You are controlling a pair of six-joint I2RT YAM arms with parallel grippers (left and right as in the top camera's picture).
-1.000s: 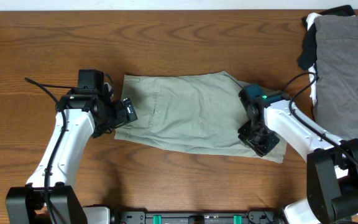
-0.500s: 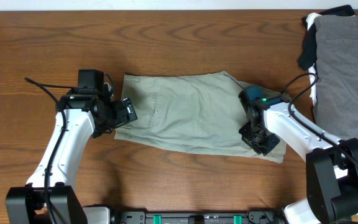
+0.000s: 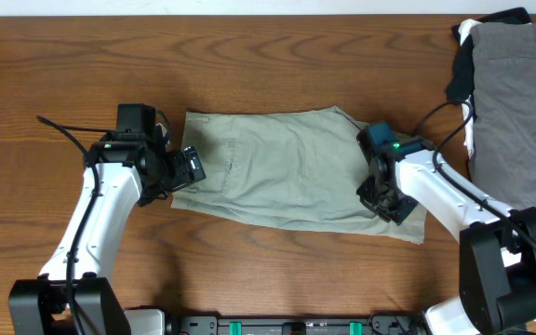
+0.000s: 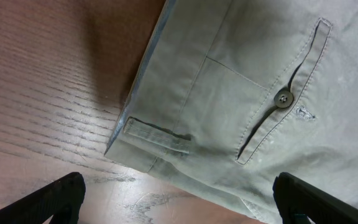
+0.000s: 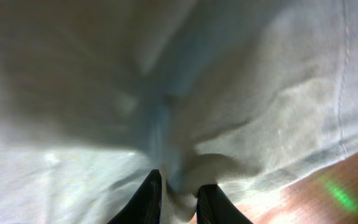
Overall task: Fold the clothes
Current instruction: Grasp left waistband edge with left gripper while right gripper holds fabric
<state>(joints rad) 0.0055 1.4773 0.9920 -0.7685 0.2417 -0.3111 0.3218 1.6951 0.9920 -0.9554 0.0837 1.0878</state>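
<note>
Shorts (image 3: 287, 167) flat at mid-table; right claw (image 3: 386, 197) pinched on them, left claw (image 3: 186, 167) wide open.
Khaki shorts lie spread on the wood table (image 3: 249, 56), waistband end toward the left arm, leg end toward the right arm. Right claw is at the near right part of the shorts; wrist view shows its fingers (image 5: 149, 196) close together with a bunched fold of cloth between them. Left claw is at the shorts' left edge, jaws far apart, nothing between them; under it a belt loop (image 4: 157, 135) and a buttoned pocket (image 4: 283, 99) show. A pile (image 3: 515, 102) of grey, black and white garments lies at the table's far right corner, apart from the shorts.
</note>
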